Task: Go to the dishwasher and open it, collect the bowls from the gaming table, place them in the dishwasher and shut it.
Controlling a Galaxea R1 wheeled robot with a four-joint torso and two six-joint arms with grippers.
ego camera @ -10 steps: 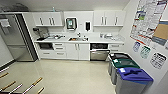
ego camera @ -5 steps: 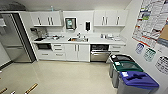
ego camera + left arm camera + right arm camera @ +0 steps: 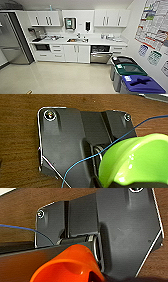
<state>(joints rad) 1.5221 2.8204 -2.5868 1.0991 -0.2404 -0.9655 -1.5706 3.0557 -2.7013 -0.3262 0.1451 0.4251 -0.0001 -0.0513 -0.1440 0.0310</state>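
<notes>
The head view has closed in a little against the pictures of a moment before: the kitchenette sits slightly nearer, which reads as the camera moving with the robot, not the furniture. The dishwasher [image 3: 101, 53] stands well ahead of both grippers, built in under the white counter [image 3: 105, 42] just beside the white cabinet doors [image 3: 77, 53]; its steel front seems dropped partway, with dark racks showing above it, so the opening step looks done.

Close in front of the left wrist camera is a green bowl [image 3: 136, 162]; close in front of the right wrist camera is an orange bowl [image 3: 68, 265]. Each appears carried at its gripper, but the fingers themselves cannot be made out, so I cannot tell how far either gripper is closed or how it has hold. A thin blue cable [image 3: 105, 147] crosses the left wrist view.

Judged from this, the bowls are collected and the robot is on the approach to load them. Waste bins [image 3: 130, 75] stand along the wall at the right.
</notes>
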